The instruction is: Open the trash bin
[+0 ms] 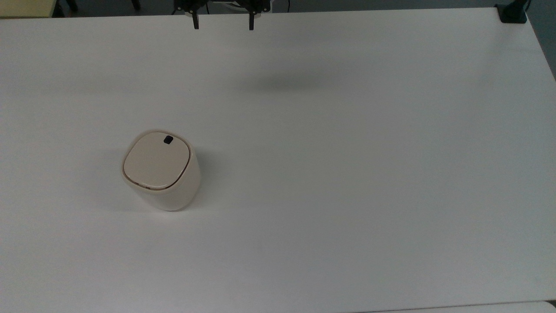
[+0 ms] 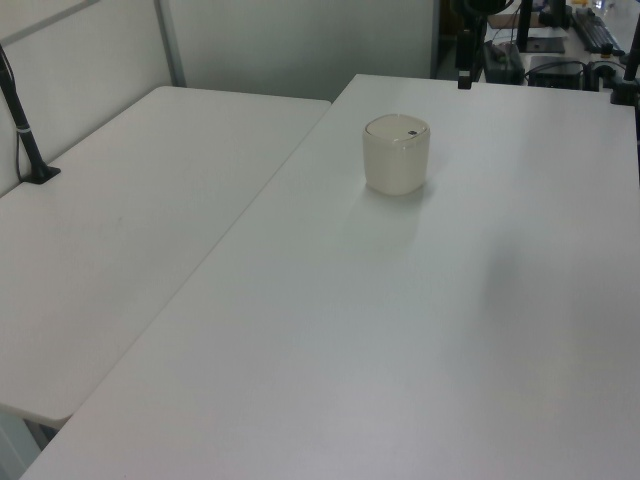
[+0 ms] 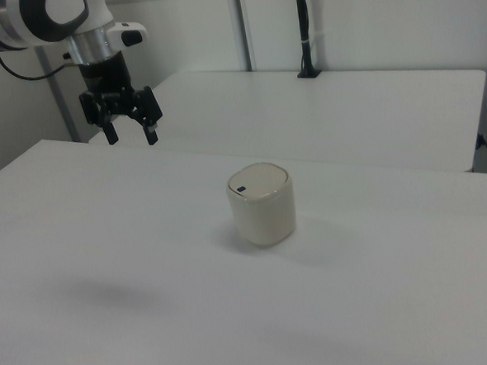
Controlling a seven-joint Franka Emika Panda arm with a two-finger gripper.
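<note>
Top view surface: white table, bare apart from trash bin; black clamp at far corner on the top view's right.
Room: second white table butts against first one; pale partition wall behind, black pole standing on it.
Gripper: gripper above far table edge, fingers spread wide, nothing held.
Bin: upright, lid shut, well apart from gripper, nearer camera and toward the top view's left; black button on lid edge facing gripper.
Right view extra: white arm and gripper hanging clear above table.
Left view extra: cluttered desk past table end.
</note>
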